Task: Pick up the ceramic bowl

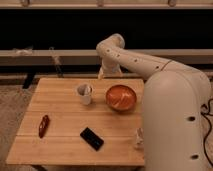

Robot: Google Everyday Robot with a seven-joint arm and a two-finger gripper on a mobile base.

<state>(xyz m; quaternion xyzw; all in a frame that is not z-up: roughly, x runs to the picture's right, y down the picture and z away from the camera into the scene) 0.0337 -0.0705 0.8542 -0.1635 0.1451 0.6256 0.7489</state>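
The ceramic bowl point(121, 97) is round, shallow and glossy orange-brown. It sits upright on the wooden table point(60, 117), right of the middle and near the far edge. My white arm reaches from the right, bends at its elbow and points down behind the table's far edge. The gripper point(106, 74) hangs at its end, just beyond the far edge, a little left of and behind the bowl, apart from it. It holds nothing that I can see.
A small white cup point(84, 93) stands just left of the bowl. A black phone-like slab point(92, 138) lies near the front. A red-brown oblong object point(43, 125) lies at the left. A small pale object point(139, 137) sits at the table's right edge by my arm.
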